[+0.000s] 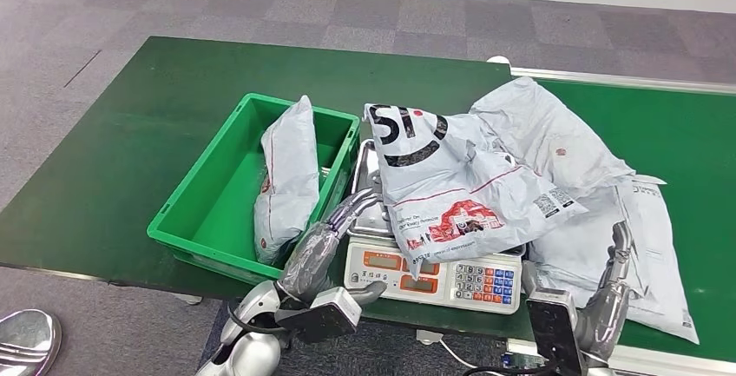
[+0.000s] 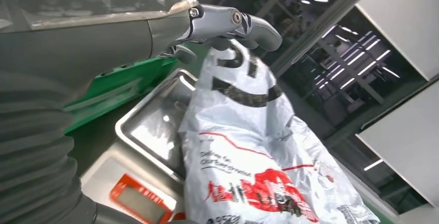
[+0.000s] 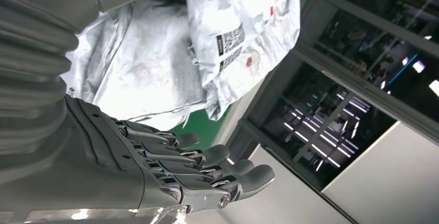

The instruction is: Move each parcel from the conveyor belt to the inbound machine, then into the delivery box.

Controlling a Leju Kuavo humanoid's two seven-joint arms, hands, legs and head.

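One white poly parcel (image 1: 286,176) already leans in the green plastic delivery box (image 1: 204,215); left hand (image 1: 343,220), fingers loose and empty, reaches for the printed white mailer (image 1: 451,194) on the steel-pan scale (image 1: 434,276), needing a grasp and leftward lift, while right hand (image 1: 618,259) waits unclenched beside the conveyor's white parcel pile (image 1: 590,176).

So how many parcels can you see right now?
5: one parcel in the green bin, a printed one on the scale, three white ones on the belt. Others may be hidden underneath.
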